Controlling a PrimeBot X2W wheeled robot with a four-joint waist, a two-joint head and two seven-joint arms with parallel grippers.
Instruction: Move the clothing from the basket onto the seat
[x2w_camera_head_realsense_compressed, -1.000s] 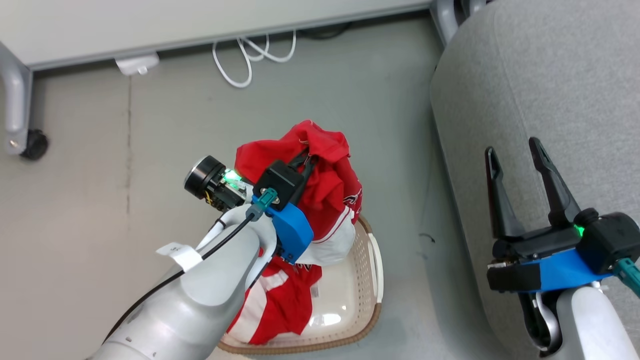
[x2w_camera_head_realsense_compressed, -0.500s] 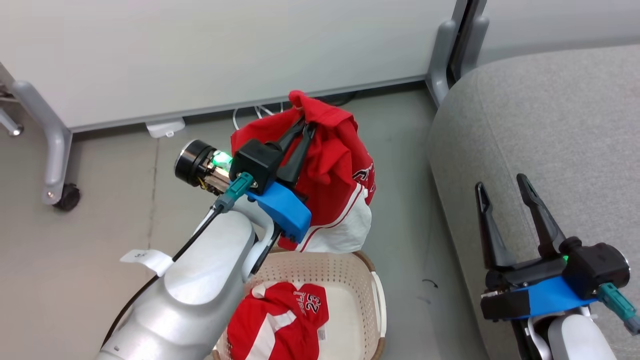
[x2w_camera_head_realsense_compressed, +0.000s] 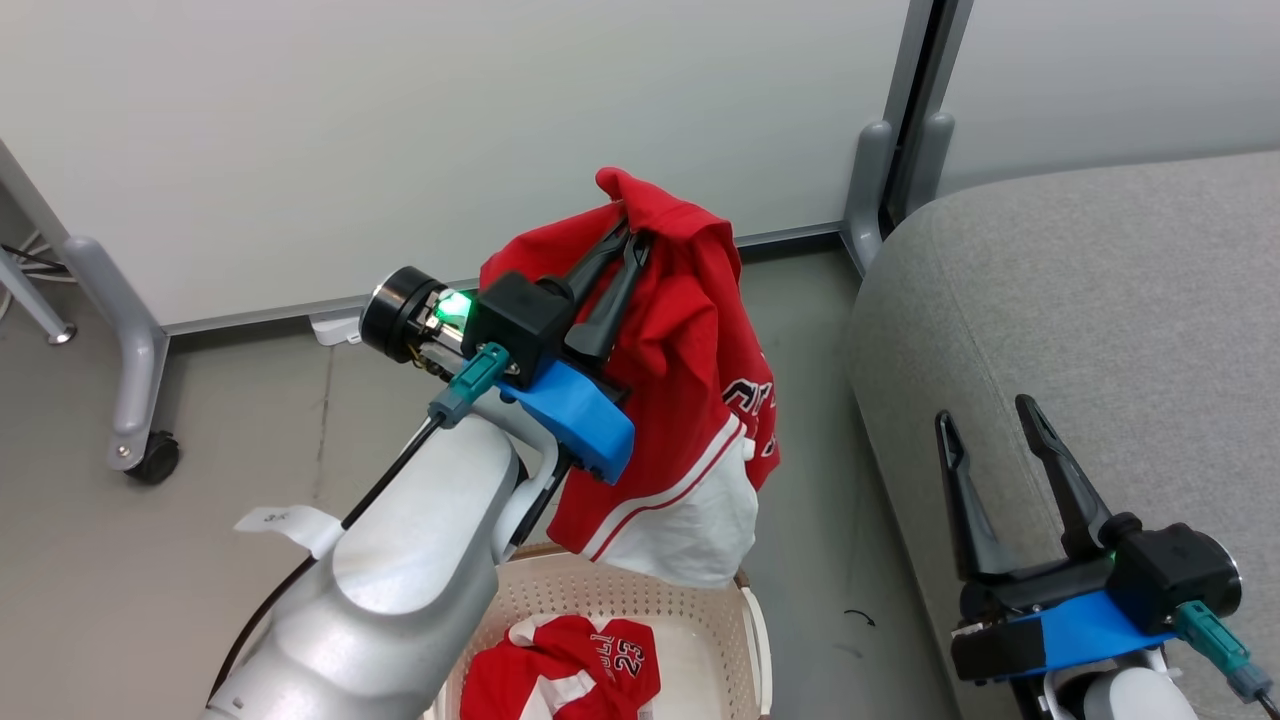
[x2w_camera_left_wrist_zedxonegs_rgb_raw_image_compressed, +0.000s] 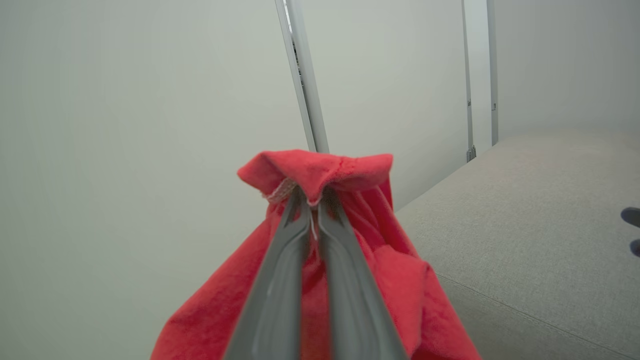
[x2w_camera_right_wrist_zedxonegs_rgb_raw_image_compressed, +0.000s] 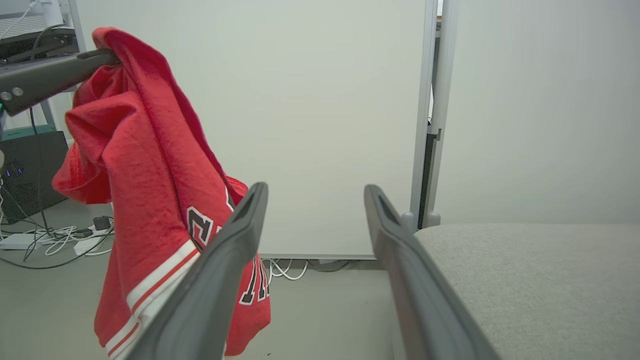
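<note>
My left gripper (x2w_camera_head_realsense_compressed: 628, 238) is shut on a fold of a red garment (x2w_camera_head_realsense_compressed: 680, 380) with white stripes and trim, which hangs in the air above the basket (x2w_camera_head_realsense_compressed: 640, 600). In the left wrist view the fingers (x2w_camera_left_wrist_zedxonegs_rgb_raw_image_compressed: 280, 280) pinch the red cloth (x2w_camera_left_wrist_zedxonegs_rgb_raw_image_compressed: 320, 172) at their tips. A second red garment (x2w_camera_head_realsense_compressed: 570, 665) printed with 23 lies in the cream perforated basket. The grey seat (x2w_camera_head_realsense_compressed: 1090, 320) stands to the right of the hanging garment. My right gripper (x2w_camera_head_realsense_compressed: 985, 425) is open, empty, over the seat's left side. The hanging garment (x2w_camera_right_wrist_zedxonegs_rgb_raw_image_compressed: 145, 190) is at the left of the right wrist view.
A white partition wall (x2w_camera_head_realsense_compressed: 450, 120) with grey posts (x2w_camera_head_realsense_compressed: 900, 130) stands behind. A castor leg (x2w_camera_head_realsense_compressed: 140, 400) is at the left. White cables (x2w_camera_right_wrist_zedxonegs_rgb_raw_image_compressed: 285, 270) lie on the grey floor (x2w_camera_head_realsense_compressed: 150, 560) by the wall. A black box (x2w_camera_right_wrist_zedxonegs_rgb_raw_image_compressed: 30, 170) and wires sit far left.
The head camera has tilted up, so the picture shifted. My left gripper has lifted the red garment clear of the basket. The right gripper stayed open.
</note>
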